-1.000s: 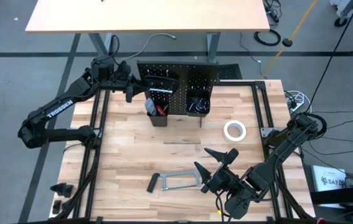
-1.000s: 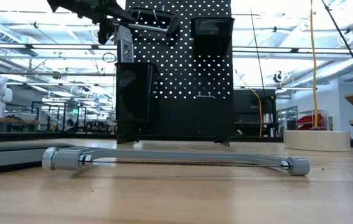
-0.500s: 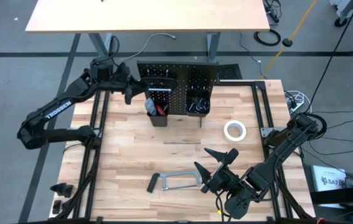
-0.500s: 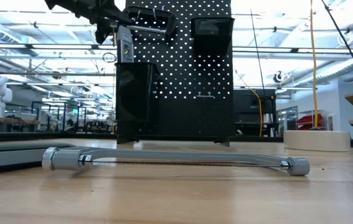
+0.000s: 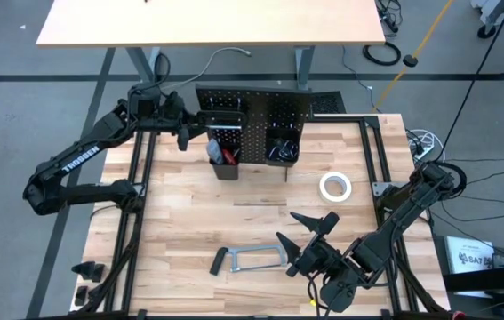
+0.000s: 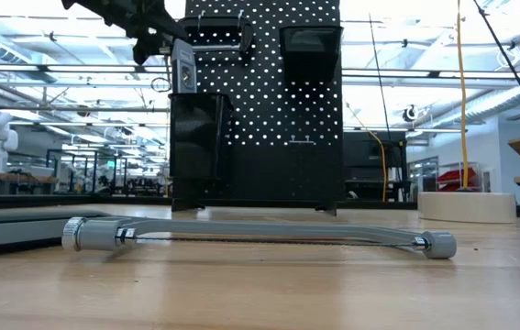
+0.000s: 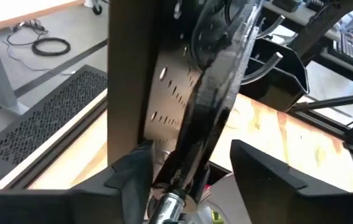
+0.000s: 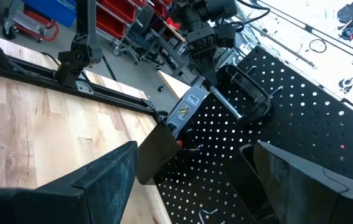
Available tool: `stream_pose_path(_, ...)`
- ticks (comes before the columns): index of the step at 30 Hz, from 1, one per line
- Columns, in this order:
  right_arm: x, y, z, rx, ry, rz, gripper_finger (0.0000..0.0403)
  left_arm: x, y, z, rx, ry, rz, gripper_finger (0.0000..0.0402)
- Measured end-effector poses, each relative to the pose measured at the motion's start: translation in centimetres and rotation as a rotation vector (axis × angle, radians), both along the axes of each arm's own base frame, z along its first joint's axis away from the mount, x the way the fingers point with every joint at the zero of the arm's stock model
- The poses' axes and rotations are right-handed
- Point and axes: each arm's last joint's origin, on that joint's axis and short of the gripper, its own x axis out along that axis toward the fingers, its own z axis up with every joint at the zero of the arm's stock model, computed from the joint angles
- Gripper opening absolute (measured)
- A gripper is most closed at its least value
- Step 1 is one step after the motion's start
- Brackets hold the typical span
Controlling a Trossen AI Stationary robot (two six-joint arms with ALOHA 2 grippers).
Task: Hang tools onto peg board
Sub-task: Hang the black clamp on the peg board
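— Where is the left gripper [image 5: 183,133]?
— At the peg board's [image 5: 265,114] far-left top, fingers spread around the clamp [image 6: 215,38] hanging there.
— The right gripper [image 5: 303,238]?
— Open, over the hacksaw [image 5: 253,259].

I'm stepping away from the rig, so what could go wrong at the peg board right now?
1. The black C-clamp sits on the peg board between the open left gripper's fingers; backing out askew could drag it off its hook.
2. The grey level sticks up from the bin just below that gripper; a low retreat could knock it.
The right gripper waits open near the hacksaw.
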Motion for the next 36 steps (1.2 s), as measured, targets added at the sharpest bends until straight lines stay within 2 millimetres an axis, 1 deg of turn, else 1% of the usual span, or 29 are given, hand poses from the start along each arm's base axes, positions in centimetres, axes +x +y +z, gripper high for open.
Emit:
stream_pose_path(2,0.0,0.0,0.0,0.0,0.0,0.0,0.0313,-0.1,0.0,0.0,0.022,0.003,-0.005,0.0227)
stream_pose_path(5,0.0,0.0,0.0,-0.001,0.001,0.0,0.0313,-0.1,-0.1,0.2,0.046,0.002,-0.01,0.0232)
stream_pose_path(12,0.0,0.0,0.0,-0.004,0.003,0.0,0.0313,-0.6,-0.5,0.8,0.082,-0.034,-0.009,0.0233)
stream_pose_path(26,0.0,0.0,0.0,-0.003,0.002,-0.001,0.0313,-2.1,-1.8,2.1,0.143,-0.075,0.022,0.0233)
stream_pose_path(36,0.0,0.0,0.0,-0.003,0.002,-0.001,0.0313,-2.9,-2.4,2.5,0.161,-0.083,0.048,0.0233)
